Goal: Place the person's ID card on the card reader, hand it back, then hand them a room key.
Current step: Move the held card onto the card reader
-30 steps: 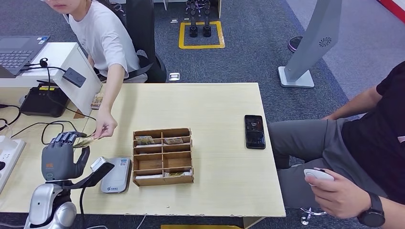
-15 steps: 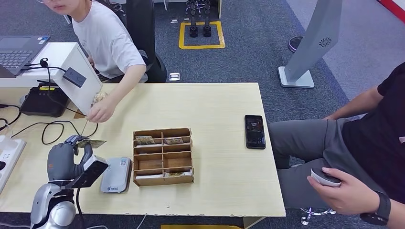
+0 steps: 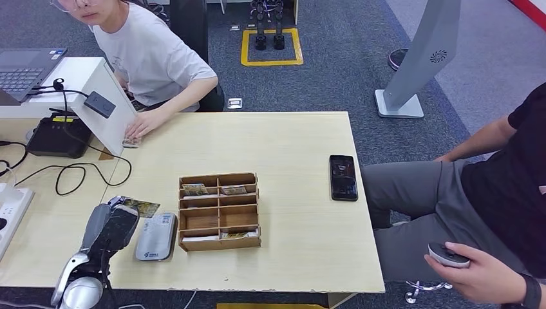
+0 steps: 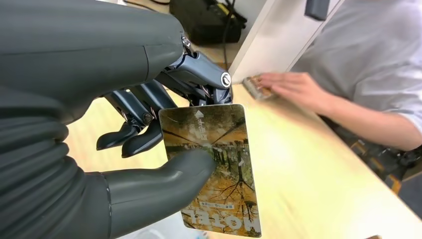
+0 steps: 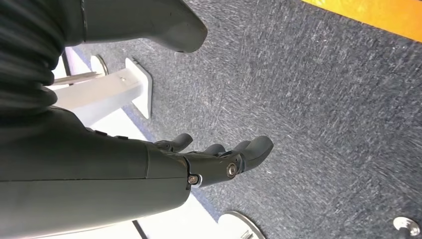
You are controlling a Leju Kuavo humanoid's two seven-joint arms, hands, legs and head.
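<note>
counter (image 3: 290,148): light wood, everything sits on it
organizer (image 3: 219,210): wooden box with open compartments; cards in the two far ones, another card in the near right one, can't tell about the rest
card reader (image 3: 156,235): flat grey pad just left of the organizer
left hand (image 3: 114,222): pinching the ID card (image 4: 211,167) between thumb and fingers, just over the reader's far left corner
wrist view: card's yellow tree print is clear
right hand (image 5: 219,159): fingers loosely apart, holding nothing, above grey carpet
</note>
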